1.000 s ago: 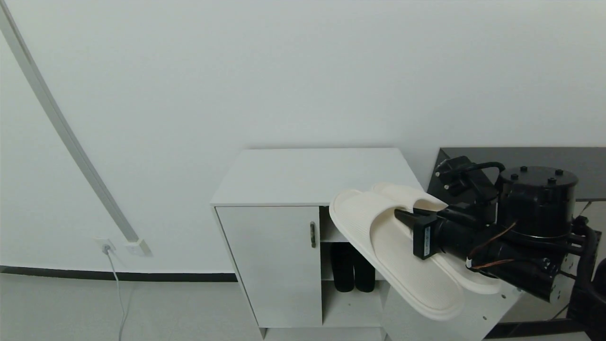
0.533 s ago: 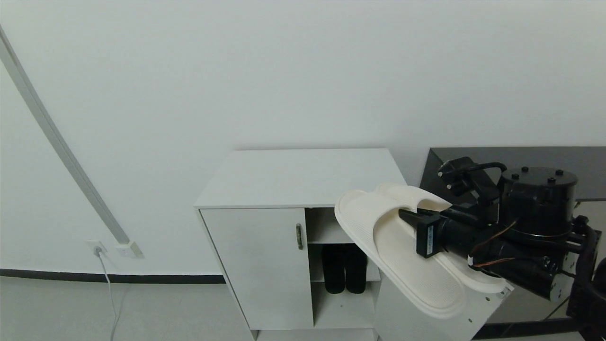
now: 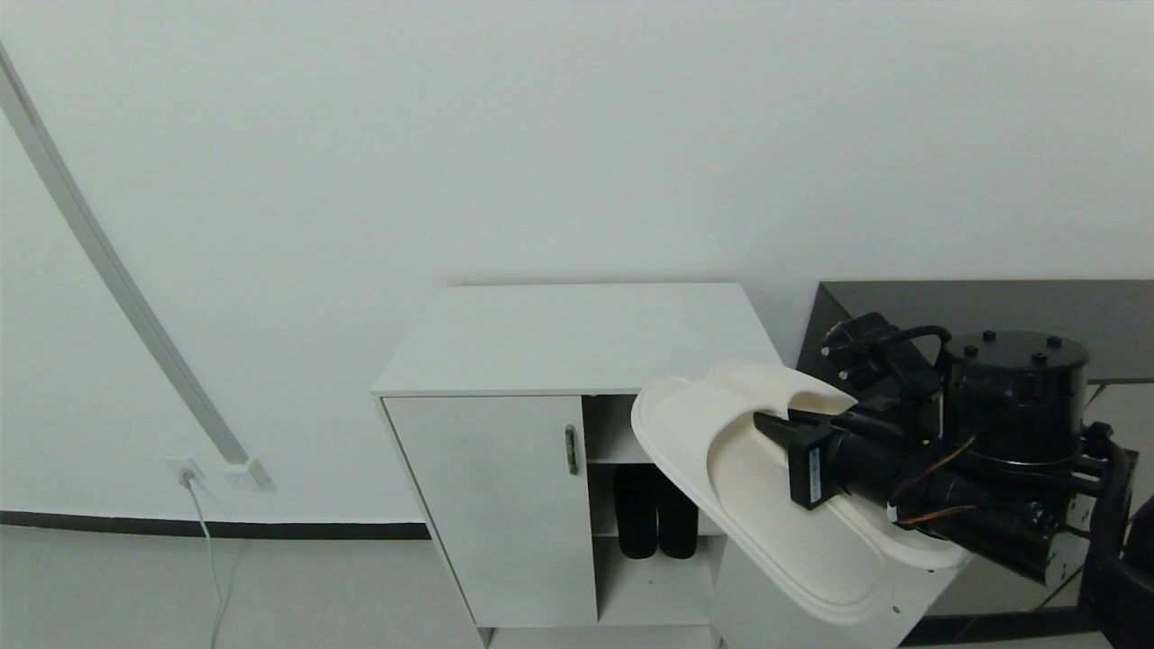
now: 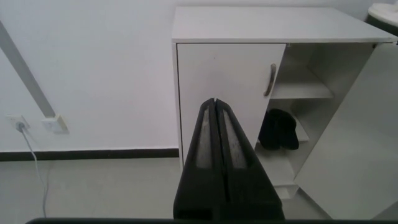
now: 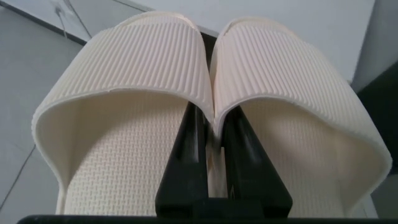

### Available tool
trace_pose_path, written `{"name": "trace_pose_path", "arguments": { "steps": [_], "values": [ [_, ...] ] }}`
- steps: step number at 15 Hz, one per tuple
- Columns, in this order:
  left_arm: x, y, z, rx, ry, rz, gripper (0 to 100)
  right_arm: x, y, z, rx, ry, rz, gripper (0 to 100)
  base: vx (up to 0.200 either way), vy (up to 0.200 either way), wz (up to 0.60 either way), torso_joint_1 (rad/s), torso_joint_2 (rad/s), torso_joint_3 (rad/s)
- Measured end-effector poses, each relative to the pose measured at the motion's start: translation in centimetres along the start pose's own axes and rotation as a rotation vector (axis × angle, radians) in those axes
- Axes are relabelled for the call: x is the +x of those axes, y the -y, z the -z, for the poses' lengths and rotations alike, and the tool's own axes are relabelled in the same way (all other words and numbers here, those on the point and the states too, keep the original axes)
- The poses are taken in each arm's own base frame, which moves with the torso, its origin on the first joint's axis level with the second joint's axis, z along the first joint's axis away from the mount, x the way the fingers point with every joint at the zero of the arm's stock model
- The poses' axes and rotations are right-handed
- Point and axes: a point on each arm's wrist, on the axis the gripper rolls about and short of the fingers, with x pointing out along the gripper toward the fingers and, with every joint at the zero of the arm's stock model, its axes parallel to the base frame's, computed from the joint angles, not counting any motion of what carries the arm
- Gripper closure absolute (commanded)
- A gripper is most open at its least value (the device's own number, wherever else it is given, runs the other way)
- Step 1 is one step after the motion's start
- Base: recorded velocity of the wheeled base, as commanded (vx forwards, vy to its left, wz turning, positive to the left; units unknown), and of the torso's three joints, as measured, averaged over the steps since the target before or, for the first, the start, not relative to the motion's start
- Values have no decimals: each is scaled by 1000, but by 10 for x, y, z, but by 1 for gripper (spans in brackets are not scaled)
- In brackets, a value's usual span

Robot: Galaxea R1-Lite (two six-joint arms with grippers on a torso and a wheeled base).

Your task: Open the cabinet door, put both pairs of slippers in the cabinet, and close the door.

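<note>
The right tool, arm held out forward, clamped the cream slippers by their adjoining inner edges — ribbed straps up, toes forward — just before the open cabinet. The left tool was closed, empty. Farther in, black slippers stood inside.

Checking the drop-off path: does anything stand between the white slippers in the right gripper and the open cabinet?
Nothing visible does. The door is swung open, and the white slippers hang before the opening. Black slippers already sit on the middle shelf.
</note>
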Motion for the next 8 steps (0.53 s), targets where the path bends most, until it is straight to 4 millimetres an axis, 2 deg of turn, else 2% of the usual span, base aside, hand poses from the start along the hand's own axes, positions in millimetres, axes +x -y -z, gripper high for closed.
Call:
{"name": "trace_pose_path", "arguments": {
  "steps": [2, 8],
  "values": [
    [0, 0, 0, 0, -2, 1, 100, 0, 0, 1, -2, -4, -3, 100, 0, 0, 0, -88, 207, 107],
    [0, 0, 0, 0, -1, 0, 100, 0, -1, 2, -2, -7, -4, 100, 0, 0, 0, 0, 9, 4]
  ]
}}
